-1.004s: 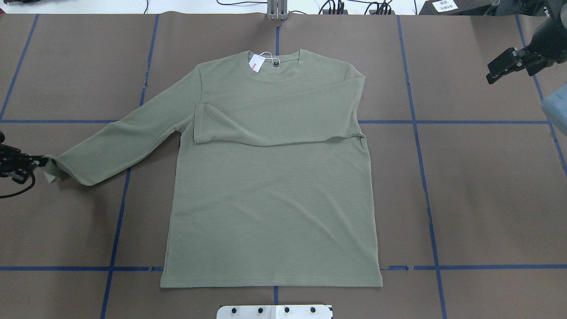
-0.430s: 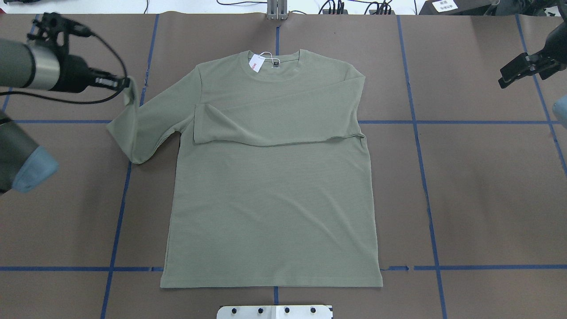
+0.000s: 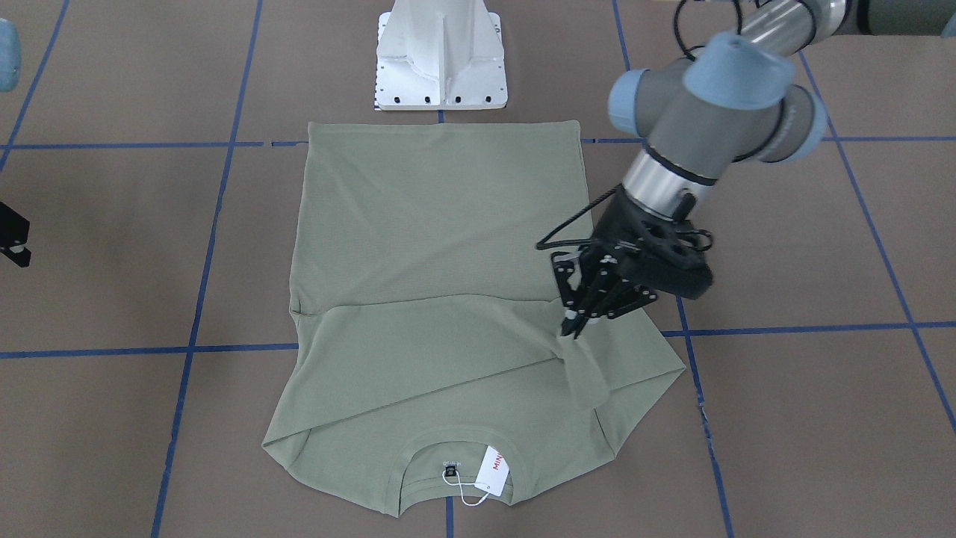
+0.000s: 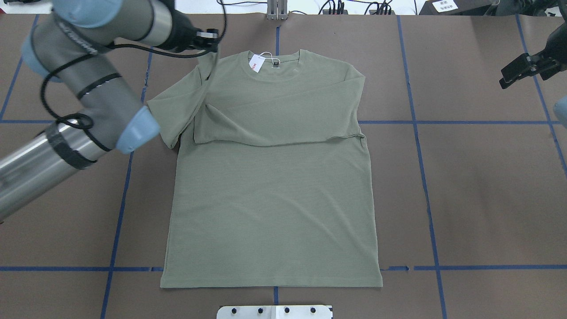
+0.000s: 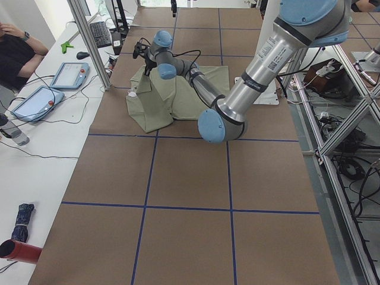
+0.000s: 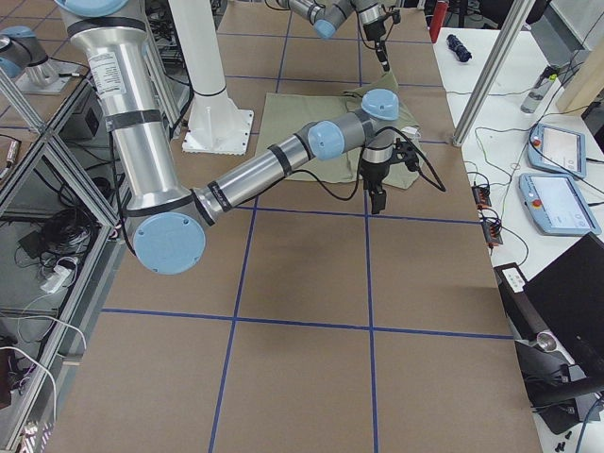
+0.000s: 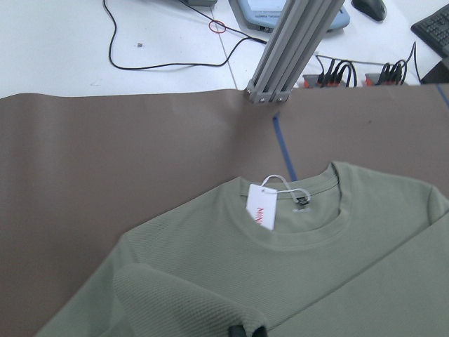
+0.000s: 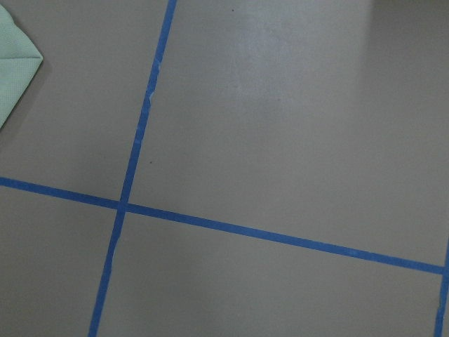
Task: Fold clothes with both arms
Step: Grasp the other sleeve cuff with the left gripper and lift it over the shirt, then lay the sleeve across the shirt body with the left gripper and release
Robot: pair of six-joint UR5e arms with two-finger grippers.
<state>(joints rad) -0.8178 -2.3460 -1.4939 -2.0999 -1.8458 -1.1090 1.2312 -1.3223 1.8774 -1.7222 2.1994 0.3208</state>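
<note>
Left gripper [image 3: 573, 329]: fingers clenched on the cuff end of the shirt's sleeve [image 4: 177, 106], a thin pinch at the very edge. It is raised above the cloth. In the overhead view it sits over the shoulder area, just left of the collar [image 4: 277, 71]. The wrist view shows the collar and tag, with dark fingertips [image 7: 245, 330] and a roll of knit bunched against them at the bottom edge.

Sleeve: hangs from the pinch in a narrow, twisted strip, then doubles back at a fold just outside the armpit. The lower part lies on the table.

Shirt [image 4: 270, 199]: pale olive, flat on the brown paper table cover [image 4: 478, 177], front up, collar on the far side from the robot. The other sleeve [image 4: 274, 119] is already folded across the chest. White hang tag [image 4: 254, 63] lies at the collar, near the gripper.

Right gripper [image 4: 509, 76]: well apart from the shirt, over bare table. Cannot tell if its fingers are spread or closed. Its wrist camera shows only blue tape lines [image 8: 133, 154] and a corner of cloth.

Risks, as I judge them:
- A shallow grip on stretchy knit could let the cuff slide out mid-carry and drop short.
- The twist may be laid in, leaving a rope-like sleeve rather than a flat one.
- Nothing pins the body, so a pull across could drag the shoulder and skew the side seam.
- A low pass could ruck the folded sleeve or snag the tag's string.
- Release too near the collar would leave the sleeve angled rather than level across the chest.
</note>
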